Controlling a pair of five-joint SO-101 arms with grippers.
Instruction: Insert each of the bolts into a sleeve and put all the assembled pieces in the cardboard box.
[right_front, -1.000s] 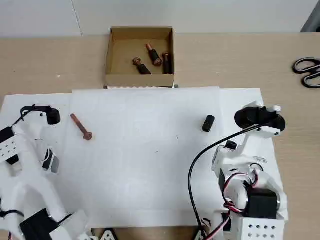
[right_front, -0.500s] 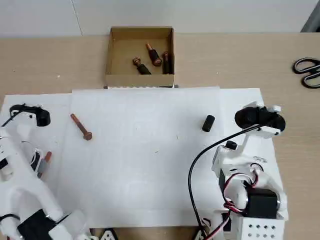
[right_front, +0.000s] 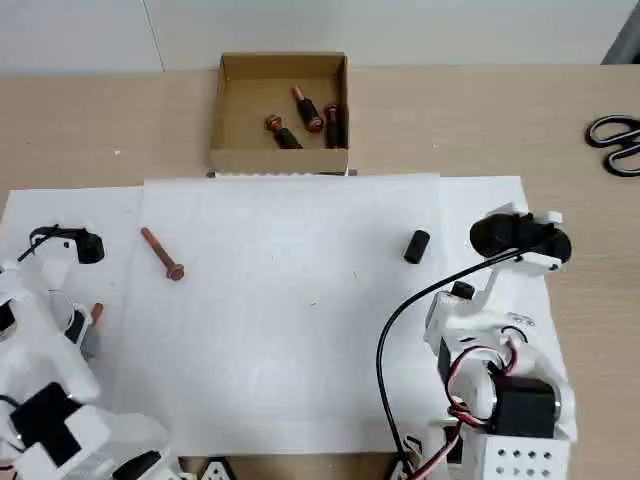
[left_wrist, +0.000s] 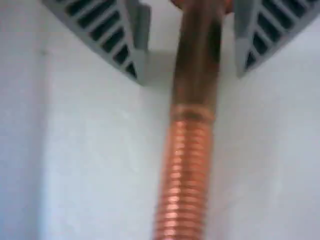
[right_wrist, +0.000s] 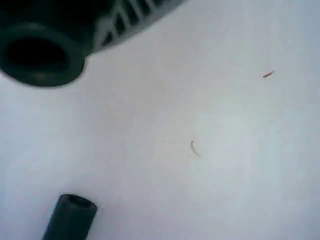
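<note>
My left gripper (left_wrist: 190, 75) is open around a copper bolt (left_wrist: 192, 135), whose threaded shank runs out between the grey fingers (left_wrist: 125, 45). From above, that bolt (right_front: 96, 313) shows at the far left of the white sheet, low in the left arm. My right gripper (right_front: 520, 245) holds a black sleeve (right_wrist: 37, 55) with its hollow end showing beside a grey finger (right_wrist: 135, 17). A second sleeve (right_front: 416, 246) (right_wrist: 70, 217) lies loose just left of the right arm. Another bolt (right_front: 162, 254) lies loose on the sheet's left. The cardboard box (right_front: 280, 160) at the back holds three assembled pieces.
A white sheet (right_front: 300, 330) covers the table's near half, with both arm bases at its front corners. Scissors (right_front: 615, 145) lie at the far right edge. A black cable (right_front: 385, 350) arcs from the right arm toward the front.
The left arm has drawn back toward the near left edge, and the copper bolt now shows between its open fingers. The right arm and the loose parts have not moved.
</note>
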